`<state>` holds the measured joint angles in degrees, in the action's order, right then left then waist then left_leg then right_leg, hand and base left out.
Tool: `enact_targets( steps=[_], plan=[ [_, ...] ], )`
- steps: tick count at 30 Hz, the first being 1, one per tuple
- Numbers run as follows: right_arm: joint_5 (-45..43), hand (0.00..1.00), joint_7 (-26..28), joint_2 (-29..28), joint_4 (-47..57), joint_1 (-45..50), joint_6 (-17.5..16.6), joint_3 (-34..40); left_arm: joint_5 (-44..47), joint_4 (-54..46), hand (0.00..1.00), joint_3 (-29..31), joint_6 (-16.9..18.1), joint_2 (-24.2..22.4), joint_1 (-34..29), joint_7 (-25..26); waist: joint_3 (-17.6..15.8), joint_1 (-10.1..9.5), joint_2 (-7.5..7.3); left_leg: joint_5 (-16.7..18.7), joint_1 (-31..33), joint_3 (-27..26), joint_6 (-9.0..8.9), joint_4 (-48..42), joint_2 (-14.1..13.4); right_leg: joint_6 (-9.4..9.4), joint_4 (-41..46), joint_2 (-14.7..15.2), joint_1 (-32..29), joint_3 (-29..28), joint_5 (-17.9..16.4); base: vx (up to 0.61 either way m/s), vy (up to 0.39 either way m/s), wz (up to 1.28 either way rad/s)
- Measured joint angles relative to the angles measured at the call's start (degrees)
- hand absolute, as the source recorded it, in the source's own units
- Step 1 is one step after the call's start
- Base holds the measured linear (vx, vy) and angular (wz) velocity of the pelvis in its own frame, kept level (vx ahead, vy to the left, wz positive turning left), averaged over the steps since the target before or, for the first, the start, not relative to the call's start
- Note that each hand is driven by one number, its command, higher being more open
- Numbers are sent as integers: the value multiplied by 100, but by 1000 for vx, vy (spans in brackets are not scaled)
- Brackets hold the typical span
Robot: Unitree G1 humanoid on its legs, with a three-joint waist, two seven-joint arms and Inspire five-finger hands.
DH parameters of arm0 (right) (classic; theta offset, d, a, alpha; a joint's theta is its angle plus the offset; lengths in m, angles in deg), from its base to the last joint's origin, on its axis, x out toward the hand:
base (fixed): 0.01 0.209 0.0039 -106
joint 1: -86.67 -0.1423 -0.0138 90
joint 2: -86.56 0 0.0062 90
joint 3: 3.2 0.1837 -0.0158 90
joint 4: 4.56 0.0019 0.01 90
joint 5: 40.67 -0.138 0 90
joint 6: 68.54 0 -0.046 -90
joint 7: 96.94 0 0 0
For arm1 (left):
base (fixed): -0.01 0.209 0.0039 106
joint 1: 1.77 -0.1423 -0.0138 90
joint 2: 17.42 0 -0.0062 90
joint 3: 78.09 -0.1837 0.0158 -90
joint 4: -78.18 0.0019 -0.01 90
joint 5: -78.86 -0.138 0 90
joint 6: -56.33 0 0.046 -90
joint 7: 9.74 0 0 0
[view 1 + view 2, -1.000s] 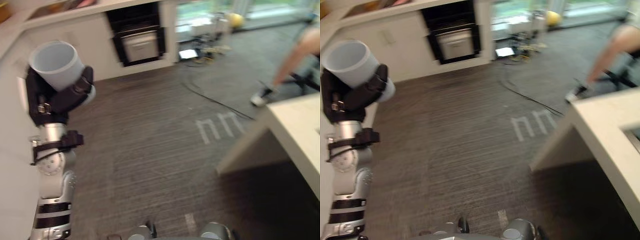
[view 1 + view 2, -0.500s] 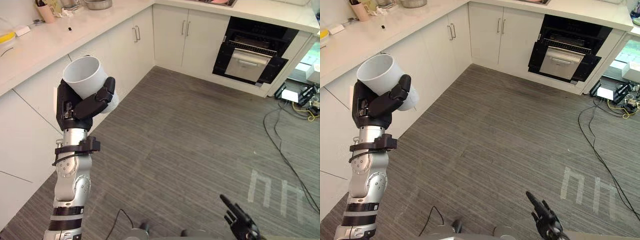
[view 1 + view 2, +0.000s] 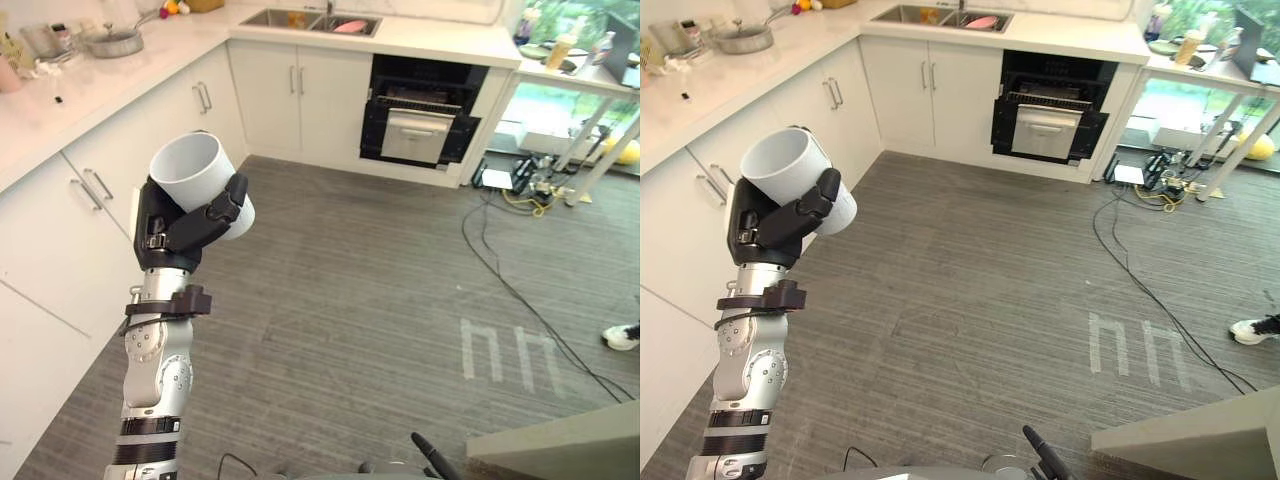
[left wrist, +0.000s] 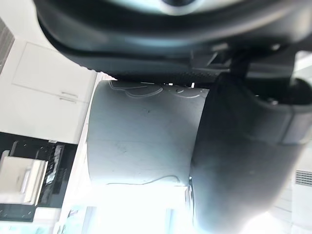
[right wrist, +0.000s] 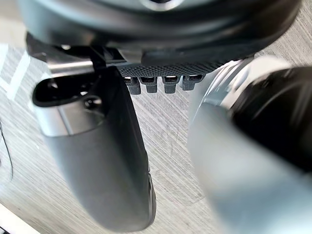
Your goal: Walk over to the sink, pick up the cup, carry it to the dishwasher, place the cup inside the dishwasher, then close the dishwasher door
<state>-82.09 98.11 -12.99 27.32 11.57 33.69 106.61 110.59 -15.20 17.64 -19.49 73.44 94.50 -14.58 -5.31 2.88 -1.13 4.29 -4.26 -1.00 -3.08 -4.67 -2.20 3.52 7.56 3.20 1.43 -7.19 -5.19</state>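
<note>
Left eye view: I am carrying the white cup [image 3: 195,175], left hand [image 3: 168,228] curled round it; pickup done, dishwasher [image 3: 418,130] loading and door closing remaining.

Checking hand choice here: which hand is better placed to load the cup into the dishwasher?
Left. The left hand is curled round the cup, raised facing the dishwasher; the right hand hangs low, empty.

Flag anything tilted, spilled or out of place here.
The cup sits tilted in the left hand, mouth leaning toward the cabinets; nothing spills. Loose cables trail across the floor near the open dishwasher.
</note>
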Motion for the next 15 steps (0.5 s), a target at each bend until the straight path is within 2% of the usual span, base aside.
enact_targets(
  steps=[5, 6, 10, 15],
  plan=[
    [11, 100, -32, -51, 1, 78, -58, 0, -736, 601, 0, -420, -16, 7, 106, 644, 86, 158, 66, -231, -117, 38, -63, 304, -86, -36, -214, -19, 115, 248, 199, -34, -35, 3],
    [467, 100, -232, -108, 32, -44, -140, -3, -2001, 1040, 0, -611, -312, 107, 408, 1381, 119, 280, 200, -504, -177, 203, -114, 686, -135, -50, -789, -18, 369, 552, 501, 0, 0, 0],
    [467, 100, -232, -108, 32, -43, -140, -3, -2001, 1041, 0, -611, -312, 104, 407, 1381, 117, 279, 202, -504, -177, 201, -114, 682, -136, -50, -793, -19, 370, 551, 501, 0, 0, 0],
    [561, 100, -232, -84, 21, -43, -129, -34, -1589, 1040, 0, -596, -311, -133, 237, 1370, 100, 260, 223, -465, -149, 66, -171, 559, -148, -68, -1235, -13, 608, 545, 749, -9, -1, -1]
  ],
)
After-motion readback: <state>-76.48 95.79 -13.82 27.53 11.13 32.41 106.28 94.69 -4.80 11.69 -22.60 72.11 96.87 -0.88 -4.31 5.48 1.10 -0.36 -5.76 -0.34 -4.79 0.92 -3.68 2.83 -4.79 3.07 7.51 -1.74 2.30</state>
